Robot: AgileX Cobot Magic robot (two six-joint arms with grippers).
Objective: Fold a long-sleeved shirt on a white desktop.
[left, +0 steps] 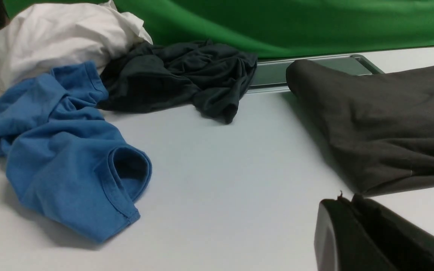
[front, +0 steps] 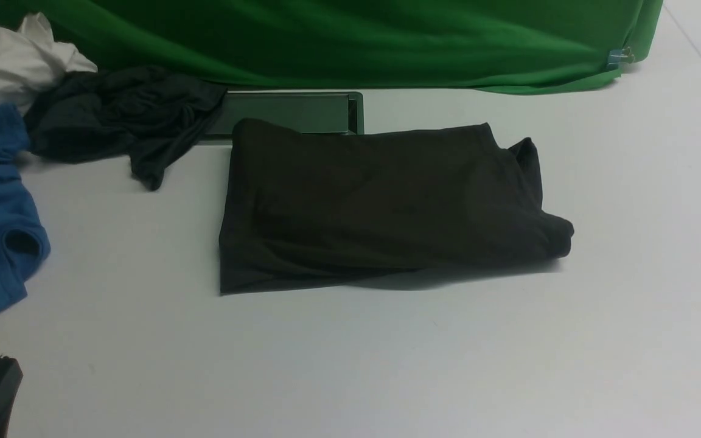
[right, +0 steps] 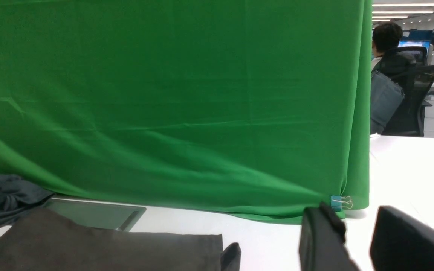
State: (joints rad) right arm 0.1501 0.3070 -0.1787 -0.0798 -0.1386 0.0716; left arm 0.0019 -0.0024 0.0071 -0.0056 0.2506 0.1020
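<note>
The long-sleeved shirt [front: 381, 204] lies folded on the white counter [front: 387, 365], ahead and right of the closed, empty left tool [left: 347, 201]; the right tool [right: 356, 226] stands narrowly parted, empty, shirt beside it.

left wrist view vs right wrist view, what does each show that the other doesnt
Only the left wrist view shows the blue garment, the white cloth and the shut left gripper. Only the right wrist view shows the right gripper with jaws apart, a blue clip and a seated person. Both show the folded long-sleeved shirt, dark grey garment, green backdrop and white desktop.
</note>
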